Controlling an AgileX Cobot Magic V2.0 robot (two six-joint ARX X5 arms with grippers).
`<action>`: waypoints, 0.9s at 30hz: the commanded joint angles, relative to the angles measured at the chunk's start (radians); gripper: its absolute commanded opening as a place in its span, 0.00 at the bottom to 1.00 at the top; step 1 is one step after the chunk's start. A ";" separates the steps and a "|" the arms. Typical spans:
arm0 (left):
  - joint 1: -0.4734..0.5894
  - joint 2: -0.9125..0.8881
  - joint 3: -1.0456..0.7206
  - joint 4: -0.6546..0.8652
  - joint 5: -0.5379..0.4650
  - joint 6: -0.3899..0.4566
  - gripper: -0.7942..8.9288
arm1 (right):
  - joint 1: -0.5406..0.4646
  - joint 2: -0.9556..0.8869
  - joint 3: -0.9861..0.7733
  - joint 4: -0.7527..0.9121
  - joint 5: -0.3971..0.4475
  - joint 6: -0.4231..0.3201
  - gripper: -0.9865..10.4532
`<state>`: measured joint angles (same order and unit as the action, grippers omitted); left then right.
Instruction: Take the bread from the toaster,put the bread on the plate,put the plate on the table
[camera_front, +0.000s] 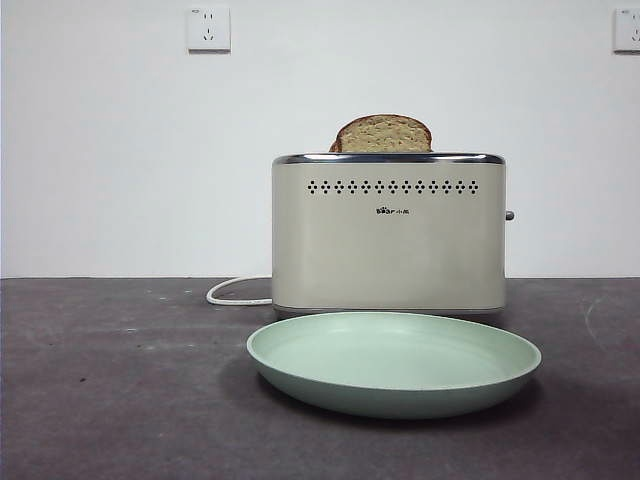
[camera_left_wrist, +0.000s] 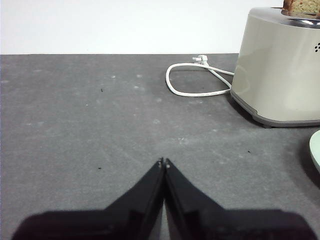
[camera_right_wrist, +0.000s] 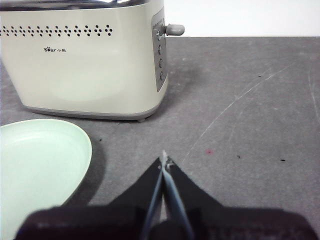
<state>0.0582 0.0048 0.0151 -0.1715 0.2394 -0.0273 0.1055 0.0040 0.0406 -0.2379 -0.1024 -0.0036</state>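
Bread (camera_front: 384, 134): upright in toaster (camera_front: 388, 235) slot, 12 o'clock of plate (camera_front: 394, 362).
Left gripper (camera_left_wrist: 163, 163): jaws closed, empty, low over table (camera_front: 120, 380).
Right gripper (camera_right_wrist: 164, 161): closed, empty.
Risk: a pinch on the shallow exposed dome could slip; toaster may tip toward the plate.

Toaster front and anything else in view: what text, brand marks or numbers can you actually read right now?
"Bear" followed by small characters too tiny to read: printed logo on the toaster face, below the row of holes.
Buttons beside the toaster lever: any markings are too small to read.
Wall sockets: no legible text.
Plate, bread: no text.
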 joint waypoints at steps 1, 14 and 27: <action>0.003 -0.003 -0.012 0.006 0.002 -0.004 0.08 | 0.000 -0.002 -0.014 0.006 -0.003 0.021 0.09; 0.002 0.002 0.130 -0.041 0.034 -0.222 0.08 | 0.000 0.015 0.103 0.023 -0.005 0.297 0.08; 0.001 0.196 0.510 -0.259 0.266 -0.203 0.08 | 0.001 0.366 0.515 -0.220 -0.291 0.246 0.08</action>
<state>0.0582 0.1905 0.5095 -0.4259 0.4881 -0.2504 0.1055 0.3534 0.5274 -0.4477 -0.3779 0.2707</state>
